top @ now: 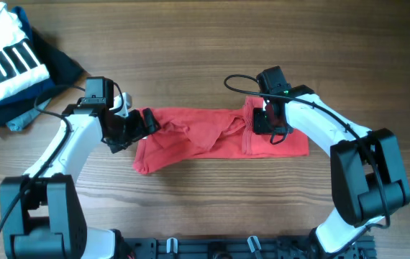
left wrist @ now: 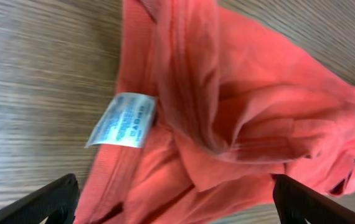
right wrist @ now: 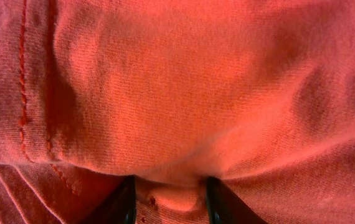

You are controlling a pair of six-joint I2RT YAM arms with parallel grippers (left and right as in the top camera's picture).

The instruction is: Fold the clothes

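Observation:
The red T-shirt (top: 212, 140) lies bunched in a long strip across the middle of the table; its lettering is hidden. My left gripper (top: 142, 124) is at the shirt's left end. In the left wrist view its jaws (left wrist: 174, 190) are wide open around the crumpled red cloth (left wrist: 246, 112), next to a white care label (left wrist: 123, 121). My right gripper (top: 268, 128) is on the shirt's right part. In the right wrist view its fingers (right wrist: 169, 202) are partly open at the red cloth (right wrist: 184, 81), beside a stitched hem (right wrist: 25, 81).
A white black-striped garment (top: 3, 57) lies on navy folded clothes (top: 61, 66) at the far left corner. The wooden table (top: 205, 43) surrounds the shirt. Both arms reach in from the front edge.

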